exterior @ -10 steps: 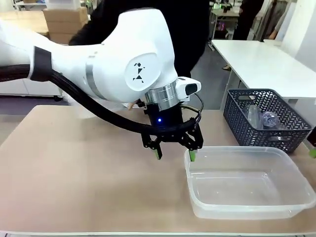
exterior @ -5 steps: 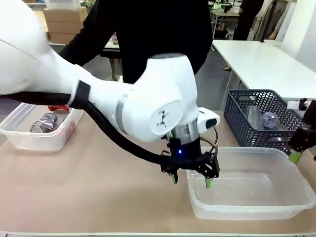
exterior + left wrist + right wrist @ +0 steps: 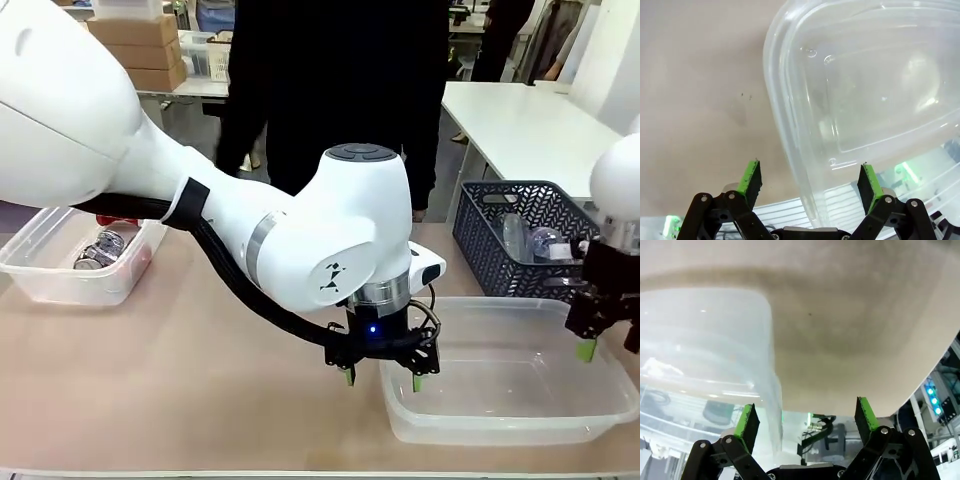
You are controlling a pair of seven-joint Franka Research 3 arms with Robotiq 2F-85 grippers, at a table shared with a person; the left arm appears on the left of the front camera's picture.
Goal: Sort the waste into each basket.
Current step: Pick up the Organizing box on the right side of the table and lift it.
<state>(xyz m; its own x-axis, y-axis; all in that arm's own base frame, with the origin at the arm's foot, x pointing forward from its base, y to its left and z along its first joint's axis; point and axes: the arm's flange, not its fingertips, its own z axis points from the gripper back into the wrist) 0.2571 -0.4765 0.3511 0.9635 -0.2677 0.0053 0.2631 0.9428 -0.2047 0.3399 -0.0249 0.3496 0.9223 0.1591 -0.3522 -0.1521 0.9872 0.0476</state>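
Over at the far left of the tabletop (image 3: 180, 390), one clear tub (image 3: 60, 288) holds a crushed silver can (image 3: 100, 248), so that tub looks to be the place for metal.

The left arm (image 3: 300, 240) reaches across the middle and hangs its left claw (image 3: 383, 380) low over the near-left corner of the second clear tub (image 3: 500, 430). Its jaws are released and spread wide with nothing between them. In the left wrist view one green pad stands over the bare tabletop and the other over the tub's inside, so the claw straddles the rolled rim. Whether the pads touch the rim I cannot tell. This tub is empty, and by my reading it held the waste before sorting.

Just beyond its far-right corner stands a dark grey lattice basket (image 3: 480, 245) with clear plastic bottles (image 3: 540, 240) piled inside, probably the plastic already sorted.

The right claw (image 3: 608, 345) hangs at the right end of the second tub, near the lattice basket. It is likewise released and bare, and its wrist view looks past the tub's rounded corner to the tabletop's edge. That spot suits a return from the basket.

The tabletop is pale beige, smooth and matt. At its far side a person in dark clothes (image 3: 330, 80) stands close. Behind are cardboard boxes (image 3: 135, 50) on the left and a white table (image 3: 530, 120) on the right.
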